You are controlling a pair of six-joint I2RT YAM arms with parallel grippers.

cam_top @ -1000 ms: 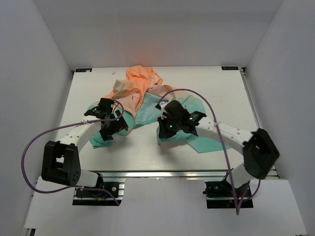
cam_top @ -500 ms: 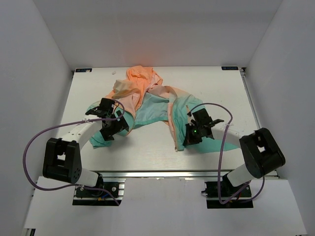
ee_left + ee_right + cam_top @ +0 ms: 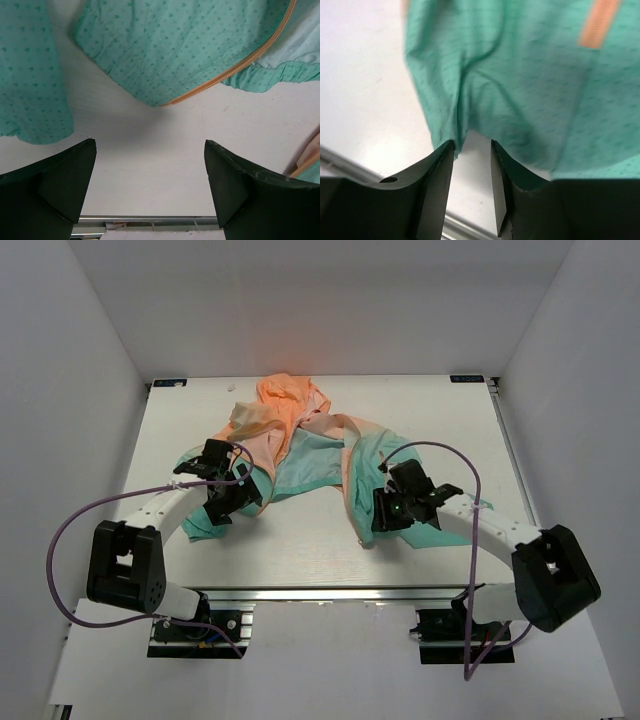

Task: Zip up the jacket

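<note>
Though crumpled, jacket [image 3: 520,75] beneath right tool [image 3: 471,145]

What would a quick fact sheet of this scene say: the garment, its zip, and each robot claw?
jacket: peach-to-teal windbreaker, crumpled on the white table, front open
zipper: orange, unzipped along the teal edge
left gripper: open wide, above bare table, holding nothing
right gripper: jaws slightly apart at the teal hem's edge
</note>
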